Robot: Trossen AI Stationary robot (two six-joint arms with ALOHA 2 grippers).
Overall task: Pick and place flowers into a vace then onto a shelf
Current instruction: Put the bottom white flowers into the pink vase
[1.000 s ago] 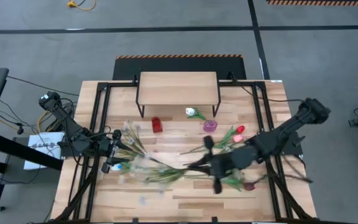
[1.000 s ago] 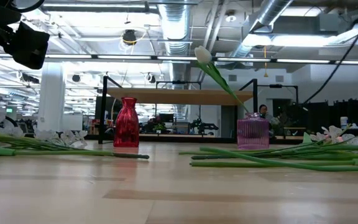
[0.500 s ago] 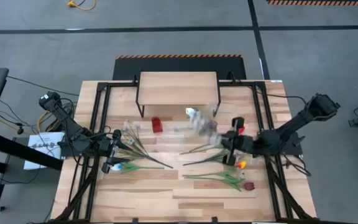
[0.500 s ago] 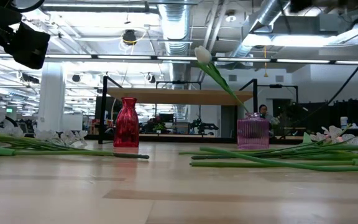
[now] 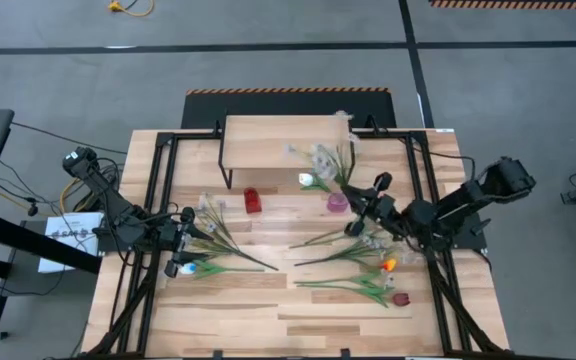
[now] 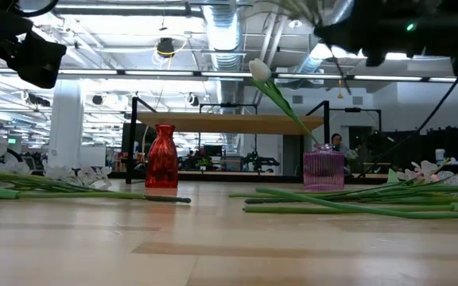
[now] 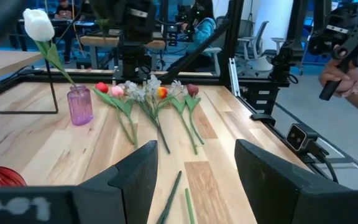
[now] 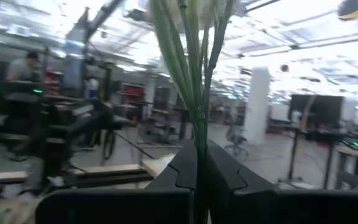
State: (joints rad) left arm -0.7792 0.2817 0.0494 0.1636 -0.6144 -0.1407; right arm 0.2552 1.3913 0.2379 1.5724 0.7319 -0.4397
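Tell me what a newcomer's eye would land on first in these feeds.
Probably the right end effector, raised near the table's middle and shut on a spray of white blossoms that blurs toward the shelf. Next, the white tulip leaning out of the pink vase in front of the shelf. The left end effector waits open beside flowers at the left.

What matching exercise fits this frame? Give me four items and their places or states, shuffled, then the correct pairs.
Items:
1. red vase
2. purple vase
3. right gripper
4. left gripper

States:
A. open, holding nothing
B. holds a white tulip
C. shut on a spray of white blossoms
D. empty, standing in front of the shelf

Pairs: 1-D, 2-B, 3-C, 4-A
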